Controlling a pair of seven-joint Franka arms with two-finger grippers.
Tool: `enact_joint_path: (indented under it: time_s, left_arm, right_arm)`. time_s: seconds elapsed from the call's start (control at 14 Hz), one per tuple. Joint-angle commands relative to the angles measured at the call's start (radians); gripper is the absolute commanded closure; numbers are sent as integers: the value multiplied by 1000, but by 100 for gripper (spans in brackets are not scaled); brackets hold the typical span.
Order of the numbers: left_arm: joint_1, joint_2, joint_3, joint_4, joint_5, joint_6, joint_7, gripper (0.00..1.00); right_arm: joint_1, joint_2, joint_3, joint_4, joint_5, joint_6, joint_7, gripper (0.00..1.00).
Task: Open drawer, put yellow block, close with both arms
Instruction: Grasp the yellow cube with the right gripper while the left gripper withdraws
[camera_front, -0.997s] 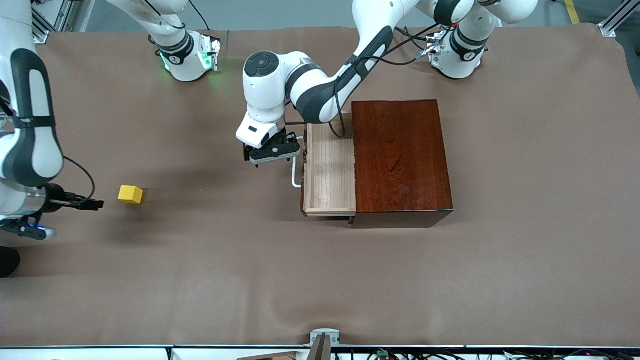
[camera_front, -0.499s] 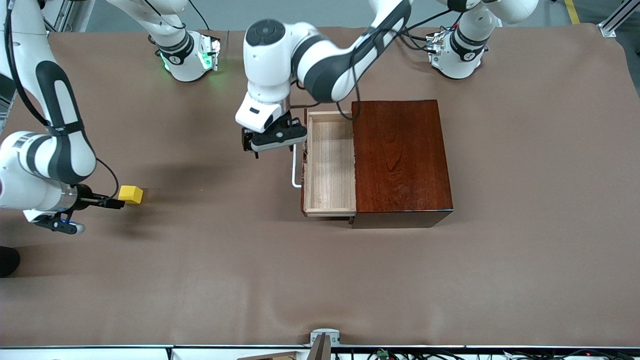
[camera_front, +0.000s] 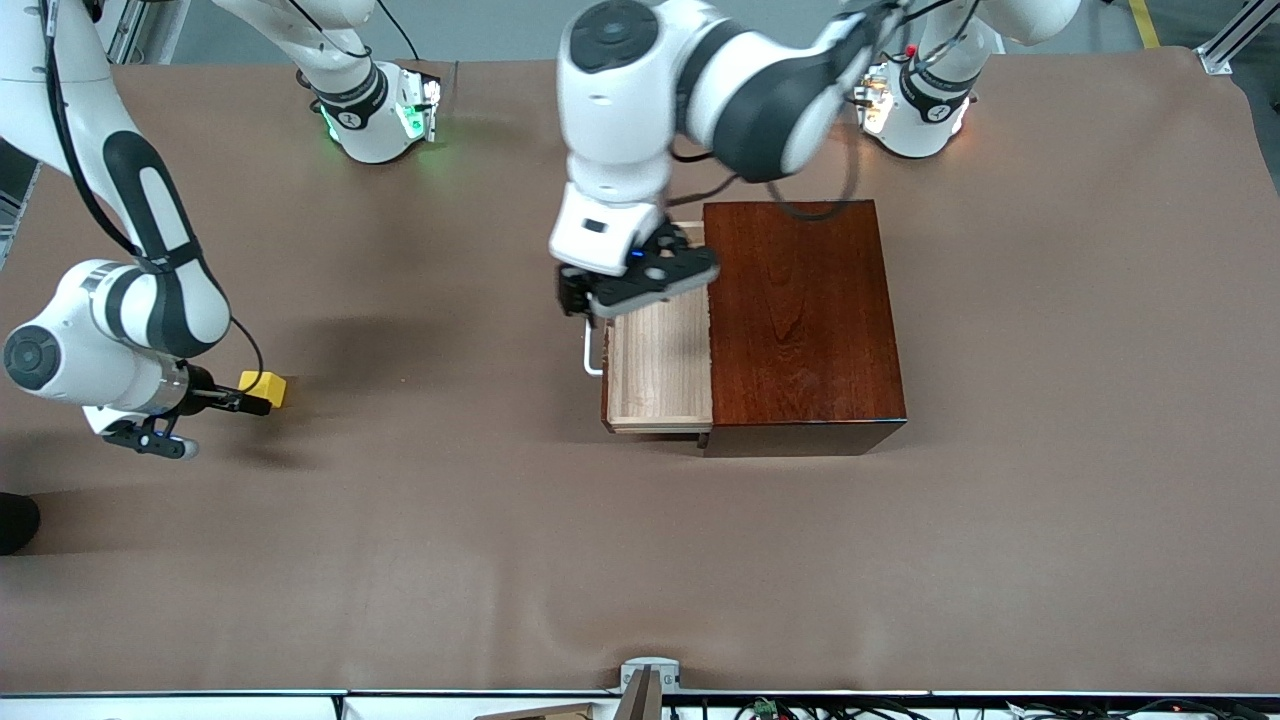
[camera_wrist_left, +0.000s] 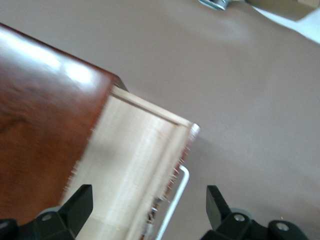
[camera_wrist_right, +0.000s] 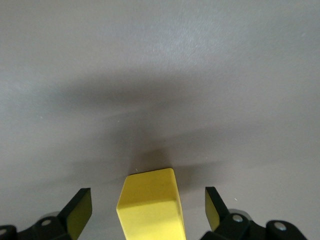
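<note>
Yellow block (camera_front: 266, 387), pale wood drawer (camera_front: 660, 370), white handle (camera_front: 591, 352), mahogany box (camera_front: 800, 315).

No readable text, label, brand, number or sign anywhere: none on the glossy mahogany-coloured wooden box (camera_front: 805, 312), the small bright yellow cube (camera_front: 266, 386), the white jointed arms or the brown table cover (camera_front: 640, 560).

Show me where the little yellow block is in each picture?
Front view: the yellow block sits on the brown table cover toward the right arm's end, at the right gripper tips.
Left wrist view: not in it; the box and its open drawer show.
Right wrist view: the block sits between the open fingers.
Shared landmark: the brown table cover.
</note>
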Motion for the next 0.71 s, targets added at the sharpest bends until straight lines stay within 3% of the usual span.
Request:
enact_joint_path:
  time_s: [0.0,0.14,0.36,0.5,0.64]
  left_arm:
    - [86,-89,-8,-30,10,-89,59,0]
    - [157,-124,-8,-30,15,-145,126,0]
    - [282,-174,-9,-30,15,-189,261,0]
    - [364,-195,-9,-30,14,-196,360,0]
    - [433,-207,-12,-29,14,-215,455,0]
  right_arm:
    - [1,-20,2,-36,9,21,-16,10]
    - [1,-20,2,-49,9,21,-16,44]
    - [1,-24,2,-57,9,21,-24,73]
    - [-3,-25,2,-56,9,21,-76,100]
    - [-2,-34,3,-52,10,13,-87,100]
